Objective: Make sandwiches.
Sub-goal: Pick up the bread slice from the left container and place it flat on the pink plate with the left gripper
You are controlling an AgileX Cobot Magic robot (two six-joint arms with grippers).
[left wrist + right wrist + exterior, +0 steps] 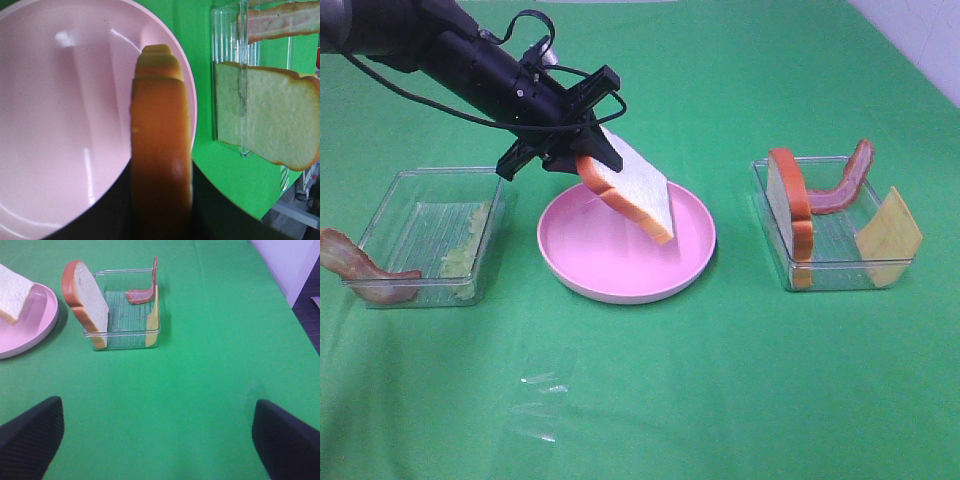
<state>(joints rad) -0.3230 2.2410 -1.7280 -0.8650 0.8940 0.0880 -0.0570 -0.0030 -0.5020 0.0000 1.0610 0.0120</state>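
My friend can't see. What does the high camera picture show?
The left gripper holds a bread slice tilted above a pink plate. On the green cloth, a left tray holds bacon and lettuce; a right tray holds upright bread, more bacon and cheese.

Left end effector (pixel 162 210): dark fingers (pixel 107 215) clamped on either face of the held bread slice (pixel 160 140). Slice seen edge-on, orange-brown crust toward the camera, its far end stepped and paler. Under it the pink plate (pixel 60 125), glossy and bare, with the slice over the plate's inside close to the rim. Whether slice and plate touch, cannot tell. Green tabletop (pixel 225 175) past the rim. Clear tray (pixel 227 50) just beside the plate, apart from it. In the tray a second bread slice (pixel 275 120) stands against the clear wall, white face showing, and a bacon strip (pixel 285 20) sits behind it. Tabletop's edge shows beyond the tray.
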